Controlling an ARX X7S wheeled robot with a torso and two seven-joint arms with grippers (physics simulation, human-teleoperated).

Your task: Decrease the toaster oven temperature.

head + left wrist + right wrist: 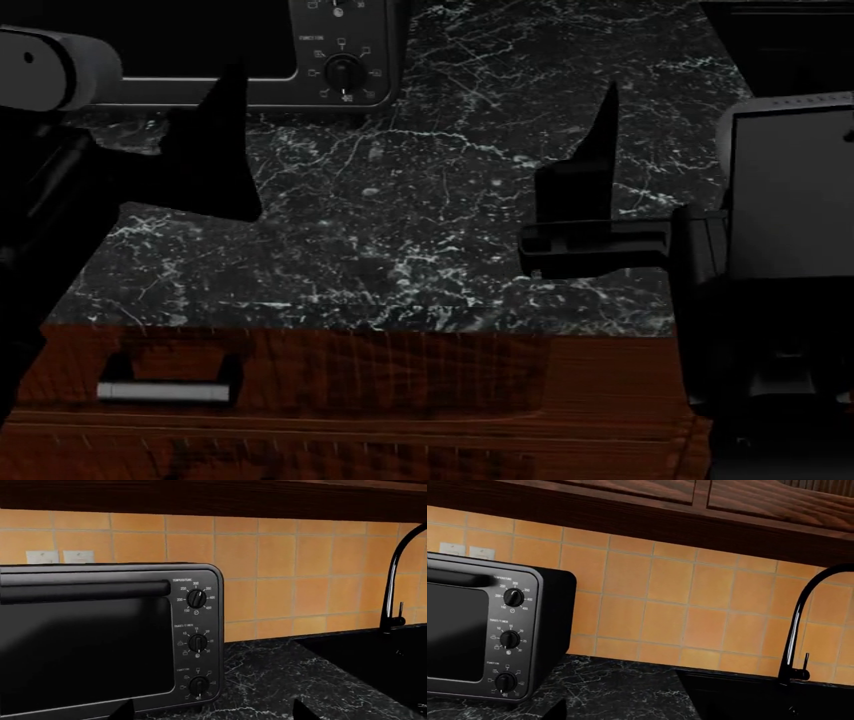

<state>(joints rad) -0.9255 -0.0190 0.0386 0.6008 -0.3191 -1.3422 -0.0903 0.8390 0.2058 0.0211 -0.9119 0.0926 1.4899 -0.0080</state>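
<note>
The toaster oven [87, 640] is black with a dark glass door and stands on the counter against the tiled wall. Its panel has three round knobs in a column; the upper one, labelled temperature [196, 598], points roughly straight up. The oven also shows in the right wrist view [467, 630] and, cut off, in the head view [200, 60]. My left gripper [213, 714] is open and empty, well short of the knob panel. My right gripper [640, 715] is open and empty, further right. One finger of each shows in the head view, left [227, 140] and right [603, 150].
A black faucet [794, 630] stands over a black sink [747, 695] to the right of the oven. The counter [400, 200] is dark marble with a wooden drawer and metal handle [163, 392] below its front edge. Wooden cabinets hang above.
</note>
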